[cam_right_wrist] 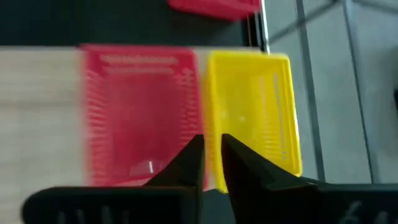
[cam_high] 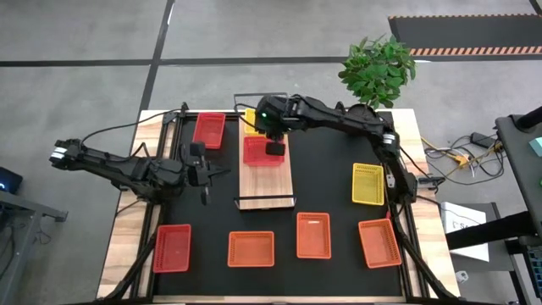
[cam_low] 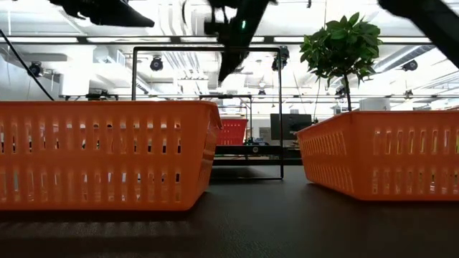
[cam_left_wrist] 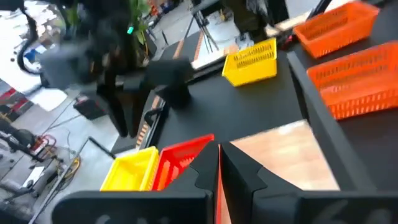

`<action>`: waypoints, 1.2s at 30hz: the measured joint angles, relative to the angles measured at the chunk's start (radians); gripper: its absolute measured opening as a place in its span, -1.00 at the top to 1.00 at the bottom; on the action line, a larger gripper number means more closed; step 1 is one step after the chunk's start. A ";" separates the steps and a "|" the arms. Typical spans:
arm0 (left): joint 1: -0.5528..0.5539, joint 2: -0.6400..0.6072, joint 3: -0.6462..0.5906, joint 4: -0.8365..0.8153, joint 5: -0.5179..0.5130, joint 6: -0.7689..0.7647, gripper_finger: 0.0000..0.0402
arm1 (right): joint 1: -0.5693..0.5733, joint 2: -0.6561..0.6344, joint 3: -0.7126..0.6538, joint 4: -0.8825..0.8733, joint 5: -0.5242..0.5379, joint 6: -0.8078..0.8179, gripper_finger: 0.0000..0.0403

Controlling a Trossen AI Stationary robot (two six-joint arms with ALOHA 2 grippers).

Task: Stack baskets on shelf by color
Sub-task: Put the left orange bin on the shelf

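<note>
The light-wood shelf (cam_high: 268, 182) lies on the black mat. A red basket (cam_high: 259, 152) and a yellow basket (cam_high: 251, 119) rest bottom-down side by side at its far end, shown too in the right wrist view as the red basket (cam_right_wrist: 140, 112) and the yellow basket (cam_right_wrist: 252, 106). My right gripper (cam_high: 273, 149) hovers above them, slightly open and empty, its fingers (cam_right_wrist: 198, 155) pointing down over the seam between the two. My left gripper (cam_high: 212, 174) hangs shut and empty over the mat, left of the shelf.
Loose on the mat: a red basket (cam_high: 209, 130) left of the shelf's far end, a yellow basket (cam_high: 367, 183) to its right, and along the near edge a red basket (cam_high: 173, 247) and three orange baskets (cam_high: 251, 248), (cam_high: 312, 235), (cam_high: 378, 242). A potted plant (cam_high: 378, 68) stands at the far right corner.
</note>
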 joint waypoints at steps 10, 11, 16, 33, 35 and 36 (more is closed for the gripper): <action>-0.025 0.008 0.015 0.193 0.207 -0.071 1.00 | 0.322 -0.213 -0.081 0.010 0.010 0.113 0.96; -0.035 0.013 0.014 0.206 0.231 -0.084 1.00 | 0.360 -0.236 -0.104 0.024 0.010 0.115 0.96; -0.093 0.065 -0.003 0.224 0.257 -0.170 1.00 | 0.514 -0.341 -0.336 0.235 0.009 0.044 0.96; -0.134 0.198 0.041 0.283 0.256 -0.510 1.00 | 0.539 -0.776 -1.002 0.605 0.039 0.024 0.96; -0.132 0.177 0.041 0.275 0.248 -0.571 1.00 | 0.537 -0.825 -1.046 0.629 0.037 0.015 0.96; -0.132 0.166 0.041 0.278 0.236 -0.629 1.00 | 0.536 -0.846 -1.065 0.654 0.037 0.009 0.96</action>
